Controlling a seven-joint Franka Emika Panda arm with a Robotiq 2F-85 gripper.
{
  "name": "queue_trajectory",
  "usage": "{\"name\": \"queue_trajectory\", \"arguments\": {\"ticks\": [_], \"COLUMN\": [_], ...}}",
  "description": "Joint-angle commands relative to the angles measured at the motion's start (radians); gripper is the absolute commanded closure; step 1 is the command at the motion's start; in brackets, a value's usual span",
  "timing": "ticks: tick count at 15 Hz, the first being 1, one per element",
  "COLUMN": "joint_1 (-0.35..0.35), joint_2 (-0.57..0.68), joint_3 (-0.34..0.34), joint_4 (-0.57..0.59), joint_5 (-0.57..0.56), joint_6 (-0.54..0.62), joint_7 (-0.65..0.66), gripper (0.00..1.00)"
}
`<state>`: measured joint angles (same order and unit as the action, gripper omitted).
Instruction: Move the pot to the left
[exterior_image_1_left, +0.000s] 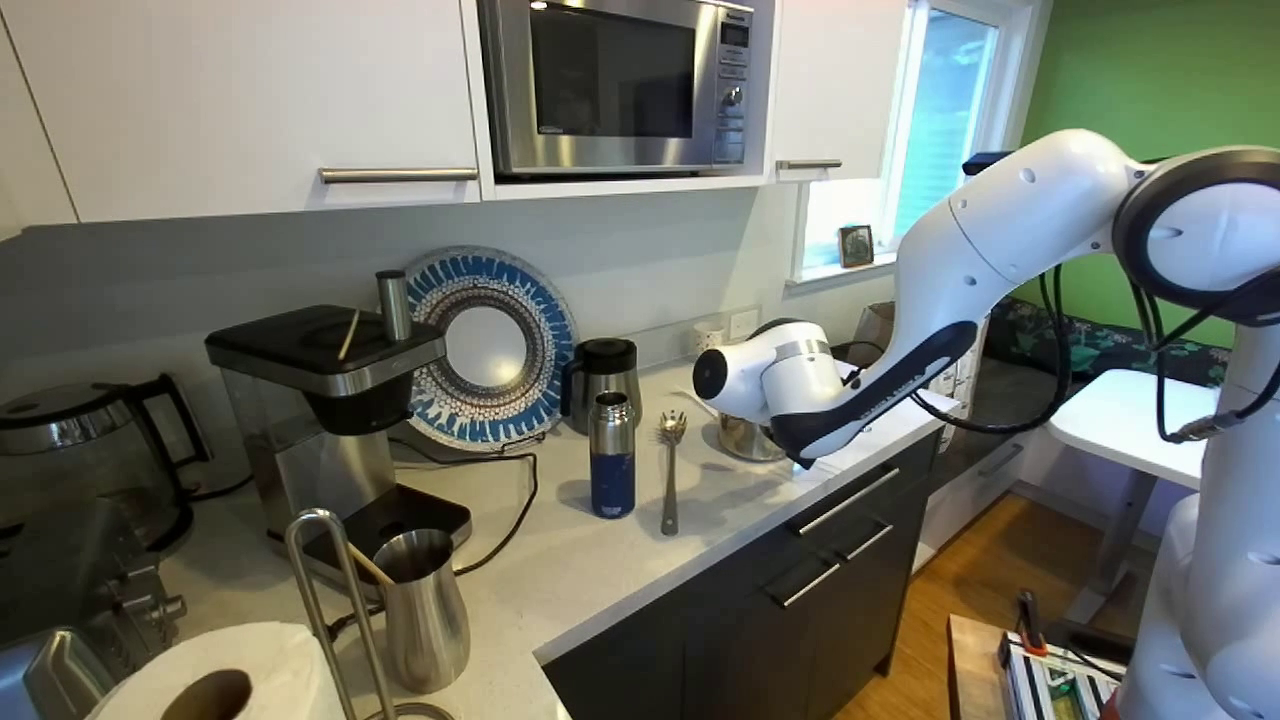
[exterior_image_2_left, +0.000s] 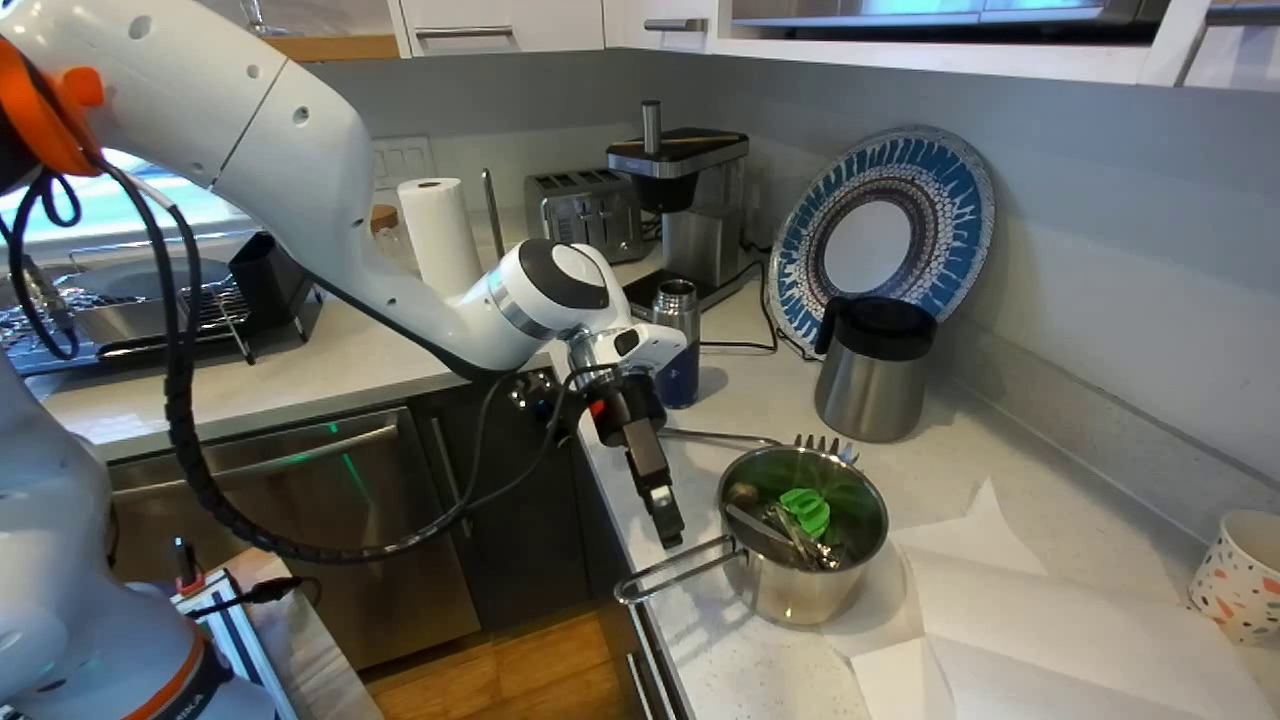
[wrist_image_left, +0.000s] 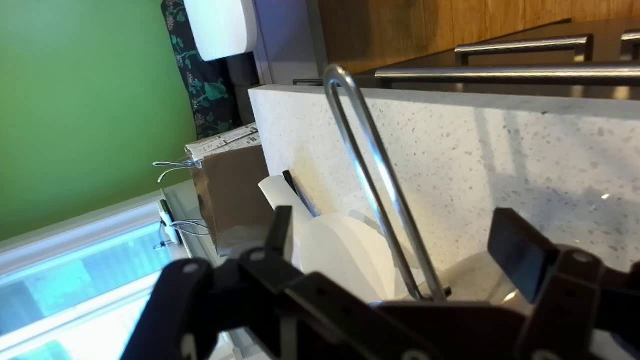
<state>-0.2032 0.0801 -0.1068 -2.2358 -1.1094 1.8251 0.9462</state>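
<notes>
The pot, shiny steel with a dark inside, stands upright on the counter with metal utensils and a green piece in it. Its wire-loop handle points toward the counter's front edge. In an exterior view the arm partly covers the pot. My gripper hangs tilted down beside the pot, just over the handle. Seen from the wrist, the gripper is open wide, and the handle runs through the view between its fingers, touching neither. The gripper's body hides most of the pot there.
A pronged pasta server lies close to the pot. Behind stand a dark-blue tumbler and a lidded steel jug. White paper spreads beside the pot, with a speckled cup farther off. Drawer handles line the counter front.
</notes>
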Motion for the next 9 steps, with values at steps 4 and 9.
{"name": "queue_trajectory", "arguments": {"ticks": [4, 9], "joint_1": [0.017, 0.019], "joint_2": [0.036, 0.046], "joint_3": [-0.024, -0.024], "joint_4": [0.009, 0.012], "joint_5": [-0.056, -0.062], "joint_6": [0.0, 0.001], "joint_7": [-0.004, -0.009], "gripper": [0.0, 0.0]}}
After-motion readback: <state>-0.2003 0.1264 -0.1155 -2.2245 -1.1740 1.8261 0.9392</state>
